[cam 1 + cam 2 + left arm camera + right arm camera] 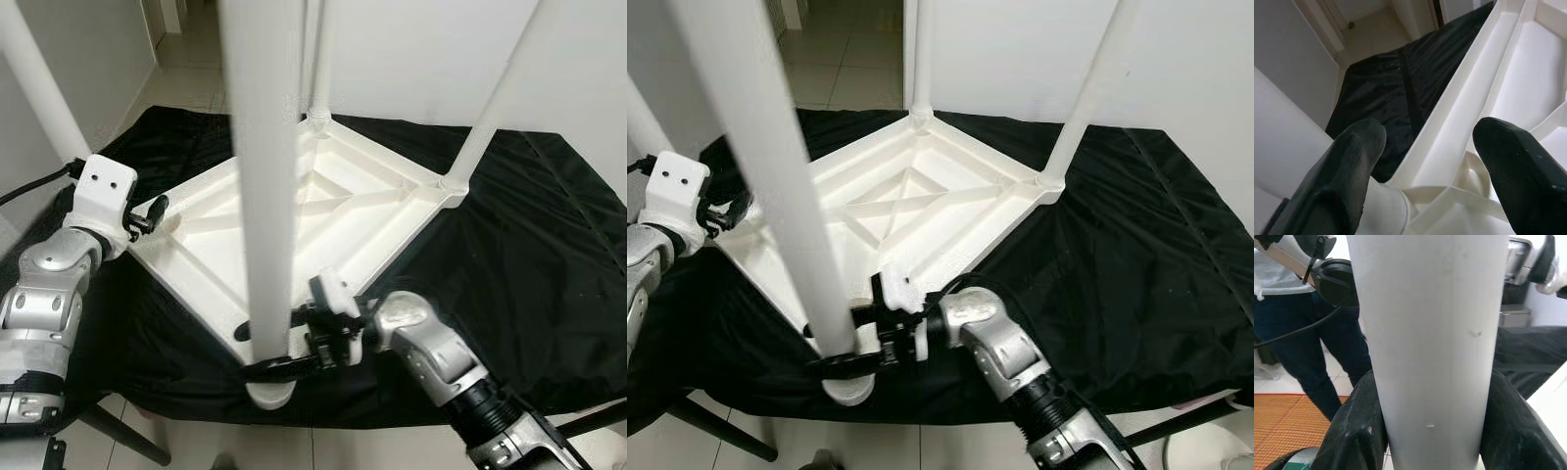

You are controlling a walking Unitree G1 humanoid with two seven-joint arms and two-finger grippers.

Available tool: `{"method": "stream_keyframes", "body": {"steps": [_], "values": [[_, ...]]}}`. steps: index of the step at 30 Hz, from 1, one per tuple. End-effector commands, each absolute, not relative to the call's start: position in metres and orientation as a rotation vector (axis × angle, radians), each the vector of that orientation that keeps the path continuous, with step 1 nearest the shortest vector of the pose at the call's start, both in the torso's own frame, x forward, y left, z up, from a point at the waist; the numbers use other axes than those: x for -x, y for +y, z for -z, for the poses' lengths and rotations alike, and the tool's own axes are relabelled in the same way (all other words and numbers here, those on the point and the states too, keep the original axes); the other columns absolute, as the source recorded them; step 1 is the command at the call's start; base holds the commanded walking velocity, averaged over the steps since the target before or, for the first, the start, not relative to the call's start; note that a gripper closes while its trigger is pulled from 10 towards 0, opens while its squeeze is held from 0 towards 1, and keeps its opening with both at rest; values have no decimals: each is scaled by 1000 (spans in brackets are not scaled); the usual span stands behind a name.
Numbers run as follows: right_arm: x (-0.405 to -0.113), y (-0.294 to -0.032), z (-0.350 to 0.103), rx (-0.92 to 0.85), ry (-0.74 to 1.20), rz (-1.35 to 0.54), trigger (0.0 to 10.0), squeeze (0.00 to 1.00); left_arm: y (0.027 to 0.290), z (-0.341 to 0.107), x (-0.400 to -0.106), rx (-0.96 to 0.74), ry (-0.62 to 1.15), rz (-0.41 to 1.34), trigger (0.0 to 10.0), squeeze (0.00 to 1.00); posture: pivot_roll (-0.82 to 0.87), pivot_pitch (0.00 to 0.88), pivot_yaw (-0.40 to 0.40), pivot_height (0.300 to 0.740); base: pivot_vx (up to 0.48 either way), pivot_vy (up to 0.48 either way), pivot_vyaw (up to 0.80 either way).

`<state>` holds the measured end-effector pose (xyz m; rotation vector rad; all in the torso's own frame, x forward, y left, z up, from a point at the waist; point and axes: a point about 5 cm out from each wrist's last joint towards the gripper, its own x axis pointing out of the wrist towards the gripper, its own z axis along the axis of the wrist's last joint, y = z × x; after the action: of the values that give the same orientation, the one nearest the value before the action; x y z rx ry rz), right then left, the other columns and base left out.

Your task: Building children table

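Observation:
A white children's table [323, 211] lies upside down on a black cloth [529, 245], its legs pointing up. My right gripper [279, 367] is shut on the near leg [263, 176] just above its socket at the front corner. In the right wrist view both fingers [1356, 431] press against that leg [1430, 333]. At the table's left corner my left gripper [157, 217] is open. Its fingers [1347, 166] stand on either side of the table's rim [1449, 127], beside the left leg [39, 78].
Two more legs stand at the far corner [318, 59] and the right corner [500, 98]. A person in dark trousers [1303, 333] stands close by on tiled floor, next to an orange mat [1288, 426]. A doorway [186, 49] opens behind the cloth.

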<state>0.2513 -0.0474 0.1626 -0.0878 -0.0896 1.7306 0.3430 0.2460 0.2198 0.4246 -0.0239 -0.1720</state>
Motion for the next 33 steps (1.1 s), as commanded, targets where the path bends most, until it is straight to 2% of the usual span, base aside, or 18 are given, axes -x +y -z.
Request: {"method": "stream_keyframes", "body": {"steps": [1,4,10,16,21,22,25,26,27,28,33], "values": [[-255,-64,-145,103,23,-1665,0,0,247,-219,-344,-428,-18,176,10000,0,113,95,4,740,0,0,0],[-255,-87,-138,113,62,-1597,0,0,248,-219,-344,-430,-17,177,10000,0,109,95,9,740,0,0,0],[-254,-100,-134,115,82,-1556,0,0,248,-220,-346,-433,-18,179,10000,0,100,93,21,740,0,0,0],[-251,-137,-124,138,123,-1424,0,0,246,-221,-349,-436,-22,190,10000,0,93,92,30,740,0,0,0],[-250,-142,-122,133,136,-1406,0,0,246,-221,-349,-436,-22,192,10000,0,93,92,30,740,0,0,0],[-251,-147,-121,136,137,-1357,10000,0,246,-221,-350,-437,-23,194,10000,0,89,92,32,740,0,0,0],[-251,-148,-121,120,133,-1328,10000,0,245,-221,-351,-439,-24,198,10000,0,88,91,33,740,0,0,0],[-253,-144,-124,110,85,-1280,10000,537,244,-221,-351,-442,-26,202,10000,0,87,91,33,740,0,0,0],[-253,-144,-124,110,85,-1280,10000,537,244,-221,-351,-442,-26,202,10000,0,87,91,33,740,0,0,0],[-254,-141,-126,96,53,-1250,10000,1000,244,-221,-352,-444,-28,205,10000,0,86,91,33,740,0,0,0],[-251,-138,-129,107,8,-1184,10000,1000,244,-222,-353,-447,-33,208,10000,0,85,91,31,740,0,0,0]]}}
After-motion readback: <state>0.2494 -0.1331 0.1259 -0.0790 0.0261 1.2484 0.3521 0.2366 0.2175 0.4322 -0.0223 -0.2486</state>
